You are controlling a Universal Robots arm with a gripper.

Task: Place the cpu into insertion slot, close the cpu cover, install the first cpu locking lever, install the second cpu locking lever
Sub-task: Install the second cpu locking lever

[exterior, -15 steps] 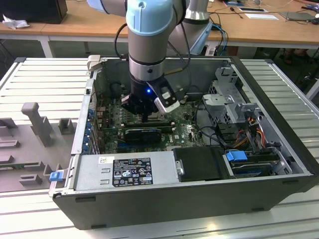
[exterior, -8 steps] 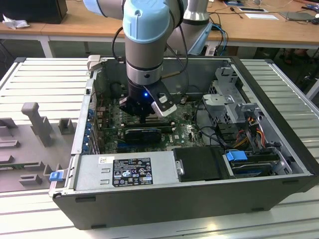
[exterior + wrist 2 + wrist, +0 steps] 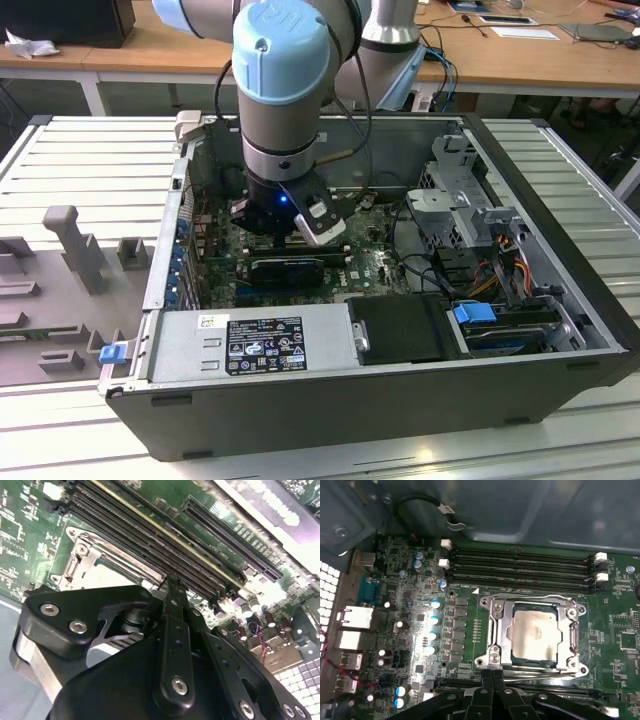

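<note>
The cpu (image 3: pixel 534 636) lies flat in the insertion slot (image 3: pixel 570 640) on the green motherboard (image 3: pixel 615 635), its pale metal top showing through the window of the cpu cover (image 3: pixel 502 630), which lies down over the socket frame. In the first wrist view the gripper (image 3: pixel 492 672) sits at the socket's edge, on the side away from the four long memory slots (image 3: pixel 520 570), its two black fingertips pressed together with nothing visible between them. In the second wrist view the same tips (image 3: pixel 172 582) meet beside a corner of the slot (image 3: pixel 82 562). Past the socket, a row of silver capacitors (image 3: pixel 434 625) runs alongside. In the exterior view the arm (image 3: pixel 285 100) reaches down into the open computer case (image 3: pixel 218 244), with the grey power supply (image 3: pixel 250 345) along the case wall nearest the camera.
</note>
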